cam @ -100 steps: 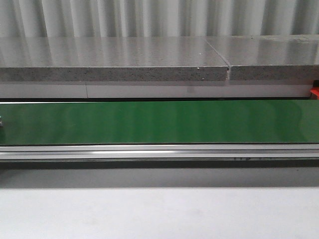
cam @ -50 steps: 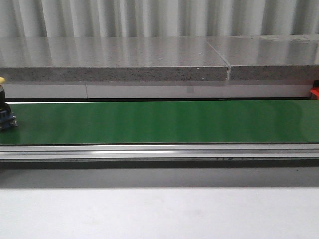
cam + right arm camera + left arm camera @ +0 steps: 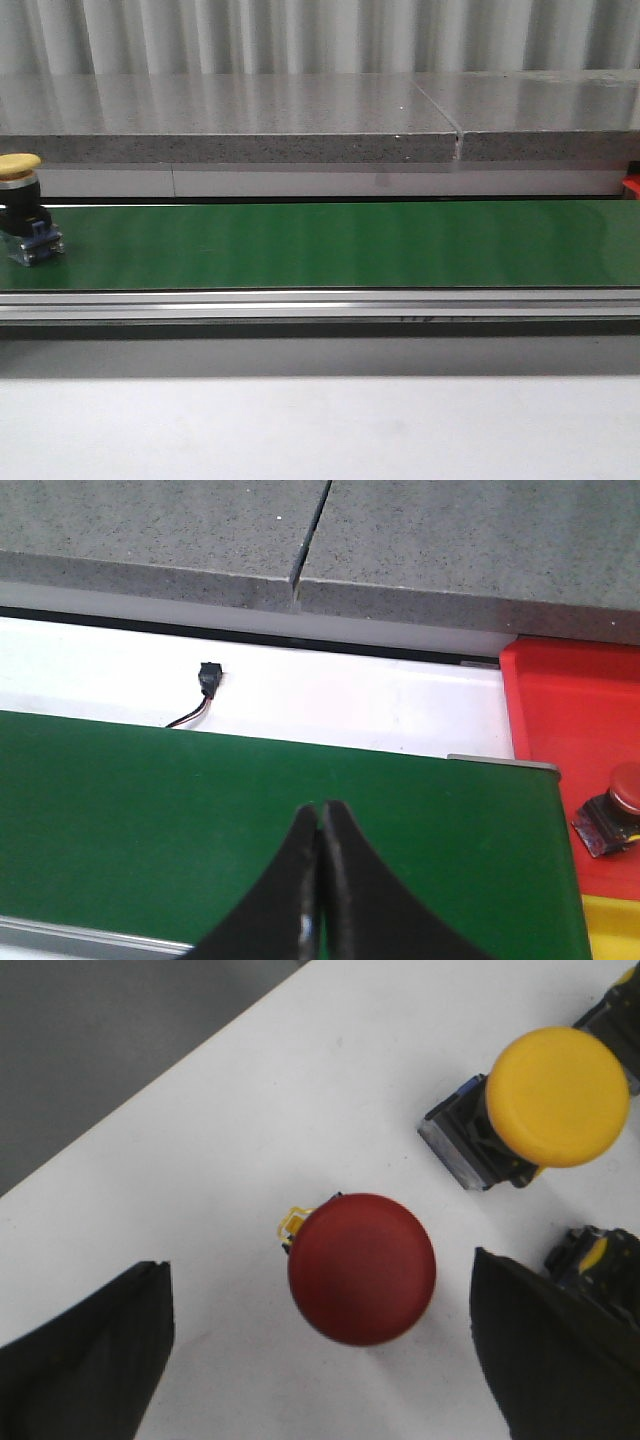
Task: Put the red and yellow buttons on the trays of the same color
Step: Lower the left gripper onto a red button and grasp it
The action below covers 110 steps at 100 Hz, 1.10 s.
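Corrugated grey sheeting closes off the back of the cell, with a speckled stone ledge [image 3: 300, 125] in front of it and the green conveyor belt [image 3: 330, 245] running crosswise below that ledge. All positions that follow are given relative to the belt.

Item 1. A yellow button [image 3: 22, 208], mushroom cap up on a dark body with a blue base, stands on the belt at its far left end in the front view. Judged to be incoming stock, set there so the belt can bring it toward the sorting end.

Item 2. The right gripper [image 3: 318, 865] hangs above the belt's near edge with its two fingers pressed together and nothing between them. Its station close to the belt's right end suggests it is waiting for the yellow button to come within reach.

Item 3. Off the belt's right end sits the red tray [image 3: 575, 720], holding one red button [image 3: 615, 805] upright near its lower edge. A yellow surface [image 3: 610, 925], probably the matching tray, lies just beside the red tray; too little shows to confirm.

Item 4. The left gripper [image 3: 320, 1360] is over a white worktop [image 3: 300, 1090]; its place relative to the belt cannot be told. Its fingers [image 3: 90, 1360] are spread wide on either side of a second red button [image 3: 362, 1268], touching nothing, an alignment consistent with preparing a pick. A second yellow button [image 3: 545, 1105] stands upright nearby, and a third, dark-bodied unit [image 3: 600, 1260] is partly hidden behind one finger.

Assessment: sorting is under way, with several buttons outstanding.
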Motion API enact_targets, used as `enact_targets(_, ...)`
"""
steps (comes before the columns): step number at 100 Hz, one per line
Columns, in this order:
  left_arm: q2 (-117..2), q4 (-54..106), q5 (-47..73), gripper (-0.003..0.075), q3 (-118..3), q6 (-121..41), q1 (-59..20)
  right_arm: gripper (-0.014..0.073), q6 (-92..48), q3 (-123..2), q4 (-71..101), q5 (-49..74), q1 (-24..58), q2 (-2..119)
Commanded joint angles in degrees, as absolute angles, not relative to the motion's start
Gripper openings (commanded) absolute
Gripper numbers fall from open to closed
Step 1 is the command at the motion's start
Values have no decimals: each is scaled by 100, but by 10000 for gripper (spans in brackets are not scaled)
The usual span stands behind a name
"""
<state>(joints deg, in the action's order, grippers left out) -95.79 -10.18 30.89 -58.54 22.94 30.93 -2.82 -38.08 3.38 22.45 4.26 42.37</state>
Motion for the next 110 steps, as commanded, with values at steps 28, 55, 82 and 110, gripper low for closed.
enact_targets(28,-10135,-993,2626,587,-6313,2335,3118,-69,-330,-3960,311,1861,437,4202)
enact_targets(55,-10191,-971,2492,446,-6313,2335,3118,-69,-330,-3960,311,1861,437,4202)
enact_targets(82,-10143,-971,2745,-11,-6313,2335,3118,-69,-330,-3960,311,1861,437,4202)
enact_targets(110,-9528,-926,3075,-20,-6313,2323,3051,-69,-330,-3960,311,1861,437,4202)
